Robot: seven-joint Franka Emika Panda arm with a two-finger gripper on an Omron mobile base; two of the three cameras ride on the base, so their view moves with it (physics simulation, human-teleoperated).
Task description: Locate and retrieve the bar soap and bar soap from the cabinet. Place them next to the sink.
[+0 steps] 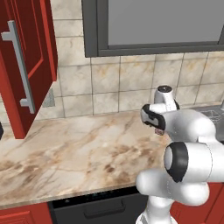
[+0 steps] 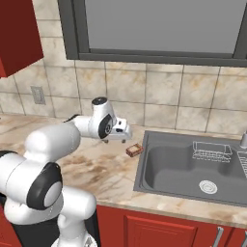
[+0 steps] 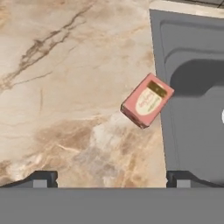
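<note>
Nearest the base cameras, the white arm (image 2: pixel 53 144) presents smooth, rounded glossy segments joined by dark circular joint caps. It reaches forward over the counter (image 1: pixel 65 153), a broad slab of polished beige marble with brown veining and a straight front edge.

Behind the counter, the wall (image 1: pixel 122 83) carries square beige stone tiles with dark grout lines, and above them sits a dark grey window frame (image 2: pixel 159 55) around a flat grey pane. A small grey outlet plate (image 2: pixel 38 95) is set into the tiles.

At the left of the left base view, the cabinet (image 1: pixel 26 65) door is red, panelled, and fitted with a long silver bar handle (image 1: pixel 19 65).

The sink (image 2: pixel 193 169) is a rectangular grey steel basin with rounded inner corners, a round drain, and a small wire rack at its back; it is recessed into the right part of the counter.

The gripper (image 3: pixel 111 177) hangs above the counter, just left of the sink's left rim. Its two dark finger tips (image 3: pixel 41 178) stand wide apart with nothing between them.

One bar soap (image 3: pixel 147 100) lies flat on the counter, at the sink's left rim and close to that rim's back corner. It is a small boxy block with reddish-brown sides and a pale oval label on its upper face. In the hand view, one corner overlaps the rim's edge.
</note>
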